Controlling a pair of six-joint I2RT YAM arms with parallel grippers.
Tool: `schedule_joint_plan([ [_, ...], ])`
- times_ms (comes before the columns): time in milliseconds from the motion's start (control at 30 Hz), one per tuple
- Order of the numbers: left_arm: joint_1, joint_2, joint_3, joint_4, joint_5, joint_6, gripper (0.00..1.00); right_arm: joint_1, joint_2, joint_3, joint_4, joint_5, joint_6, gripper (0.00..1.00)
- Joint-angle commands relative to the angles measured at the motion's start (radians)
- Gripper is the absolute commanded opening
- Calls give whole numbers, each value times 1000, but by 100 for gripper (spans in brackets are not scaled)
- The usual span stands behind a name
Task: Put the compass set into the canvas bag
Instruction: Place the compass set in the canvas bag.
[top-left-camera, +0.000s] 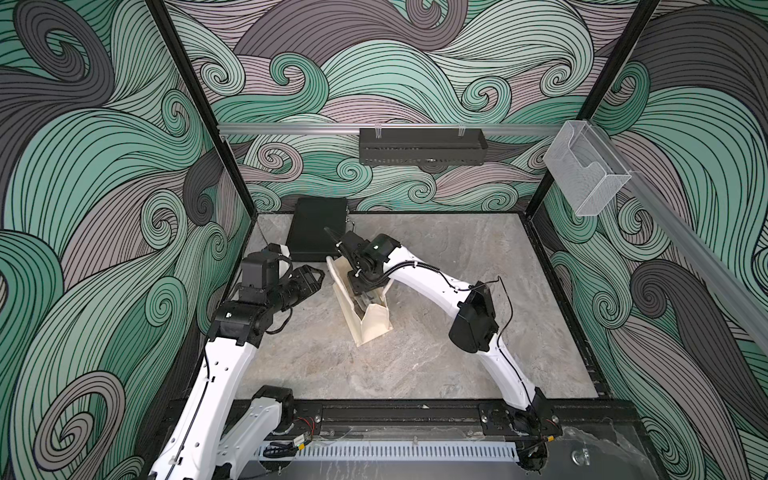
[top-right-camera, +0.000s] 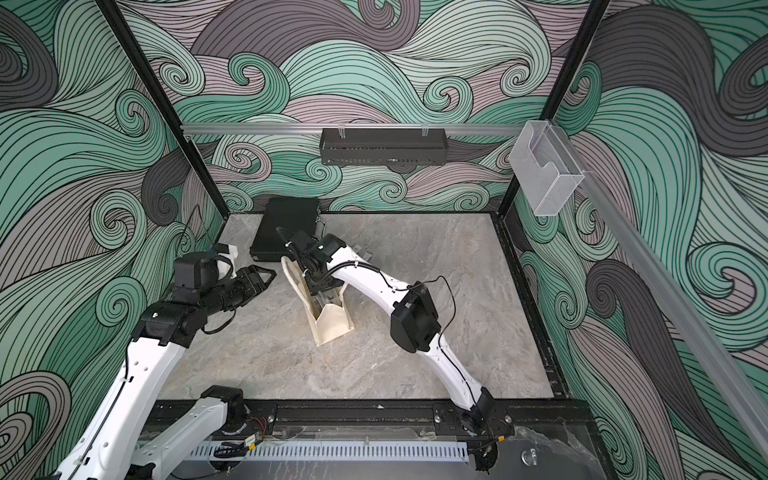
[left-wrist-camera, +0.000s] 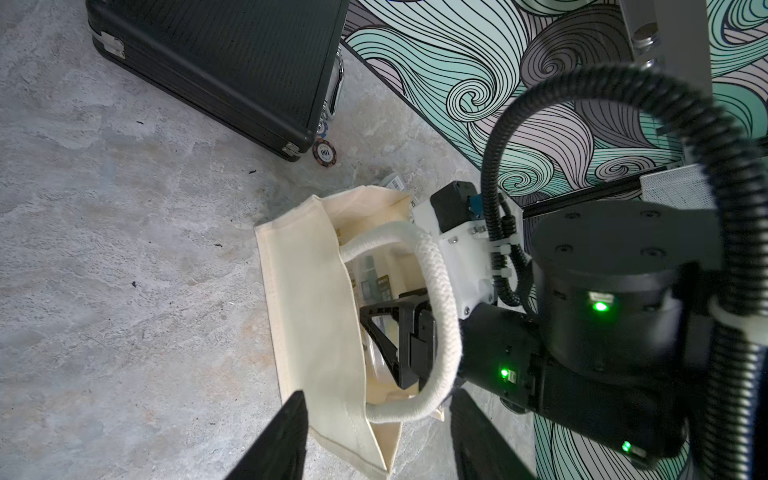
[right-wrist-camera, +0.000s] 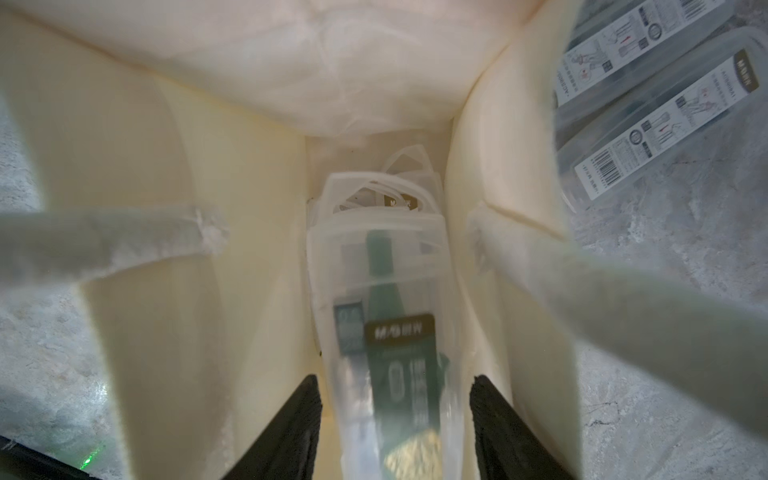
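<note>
The canvas bag (top-left-camera: 374, 322) (top-right-camera: 332, 324) stands upright mid-table, mouth up. My right gripper (right-wrist-camera: 395, 378) reaches down into it. Its jaws are open, with a gap on each side of the compass set (right-wrist-camera: 395, 332), a clear plastic case with a green label that looks blurred. More clear cases lie deeper in the bag. The left wrist view shows the right gripper (left-wrist-camera: 399, 332) inside the bag (left-wrist-camera: 307, 291), under a rope handle (left-wrist-camera: 436, 291). My left gripper (top-left-camera: 309, 276) (left-wrist-camera: 378, 397) hovers open to the bag's left, apart from it, holding nothing.
A flat black hard case (top-left-camera: 318, 226) (left-wrist-camera: 232, 62) lies at the back left, with a poker chip (left-wrist-camera: 325, 153) by its corner. Two more clear compass cases (right-wrist-camera: 648, 124) lie on the table just outside the bag. A black tray (top-left-camera: 422, 145) and a clear holder (top-left-camera: 582, 166) hang on the walls.
</note>
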Motion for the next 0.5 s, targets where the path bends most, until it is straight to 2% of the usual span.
schedule_joint_plan([
  [0,-15,10,20,-11,-11,17,57,8,-68,38,-43,7,17,65],
  [133,-36,42,48,-10,-13,26,57,7,-142,69,-43,35,-6,74],
  [367,-79,94,102,-8,-24,39,57,-11,-289,137,-37,229,-50,78],
  [467,-92,109,123,2,-23,40,57,-55,-329,154,-32,236,-43,78],
])
